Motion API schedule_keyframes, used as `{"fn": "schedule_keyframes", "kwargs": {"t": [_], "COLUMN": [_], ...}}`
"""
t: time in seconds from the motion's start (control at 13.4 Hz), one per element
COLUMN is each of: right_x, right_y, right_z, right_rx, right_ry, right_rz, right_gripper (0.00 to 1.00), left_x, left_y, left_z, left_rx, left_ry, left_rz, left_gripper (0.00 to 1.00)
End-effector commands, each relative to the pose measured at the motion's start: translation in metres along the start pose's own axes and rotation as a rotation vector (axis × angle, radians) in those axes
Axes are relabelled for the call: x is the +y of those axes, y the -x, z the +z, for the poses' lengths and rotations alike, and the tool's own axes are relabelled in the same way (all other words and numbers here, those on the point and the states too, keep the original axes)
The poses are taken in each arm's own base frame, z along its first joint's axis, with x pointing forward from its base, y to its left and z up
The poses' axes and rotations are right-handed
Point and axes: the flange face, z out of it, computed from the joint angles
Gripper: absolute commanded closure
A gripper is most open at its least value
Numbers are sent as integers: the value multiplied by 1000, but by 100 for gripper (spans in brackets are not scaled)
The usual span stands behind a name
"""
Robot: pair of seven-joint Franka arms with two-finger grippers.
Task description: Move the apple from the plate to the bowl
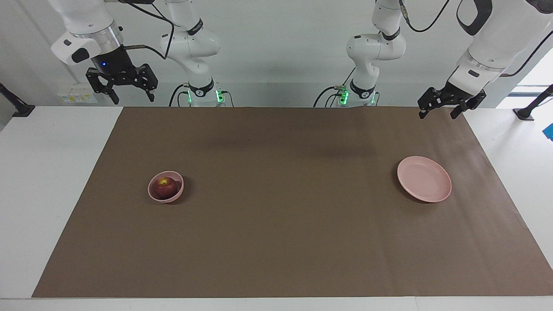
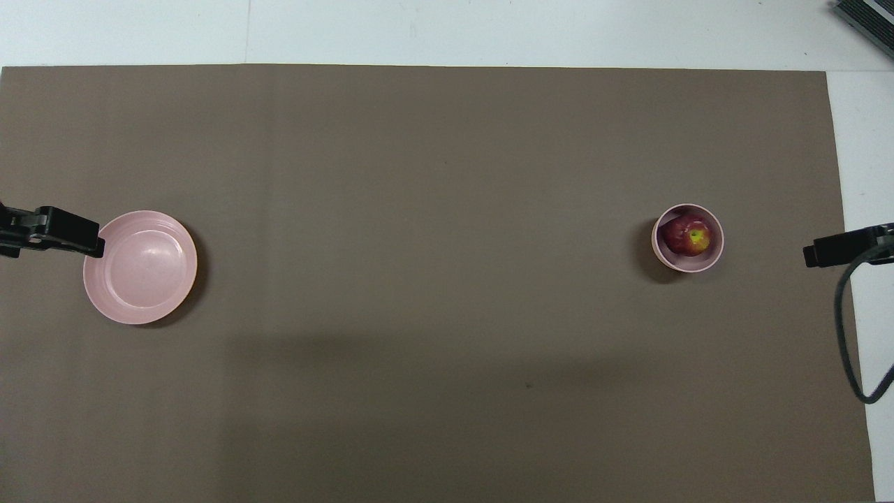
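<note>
The dark red apple (image 1: 165,187) with a yellowish stem patch lies inside the small deep pink bowl (image 1: 179,192), toward the right arm's end of the brown mat. It also shows in the overhead view (image 2: 688,237), inside the bowl (image 2: 689,265). The wide flat pink plate (image 1: 424,178) is empty, toward the left arm's end; it also shows in the overhead view (image 2: 143,269). My right gripper (image 1: 133,98) hangs open and empty, high over the mat's short edge beyond the bowl. My left gripper (image 1: 437,115) hangs open and empty over the middle of the mat's end near the plate.
A brown mat (image 1: 285,224) covers most of the white table (image 1: 52,172). Small pale boxes (image 1: 77,94) stand by the wall at the right arm's end. A dark cable (image 2: 855,328) hangs from the right arm over the mat's edge.
</note>
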Motion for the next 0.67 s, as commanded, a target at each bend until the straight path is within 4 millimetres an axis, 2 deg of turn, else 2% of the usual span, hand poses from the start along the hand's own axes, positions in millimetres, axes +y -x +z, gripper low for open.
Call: {"fn": "schedule_keyframes", "kwargs": {"t": [0.0,0.6], "right_x": [-1,2], "right_y": [-1,-1], "right_z": [-4,-5], "right_rx": [-7,-2], "right_ry": [-22,-14], "right_rz": [20,27], "right_gripper": [0,0], "left_x": [-3,-3], "left_y": [6,6], "left_z": [-4,-4], "left_rx": [-11,-11], "left_ry": [3,3], "left_rz": [2,9], "left_gripper": [0,0]}}
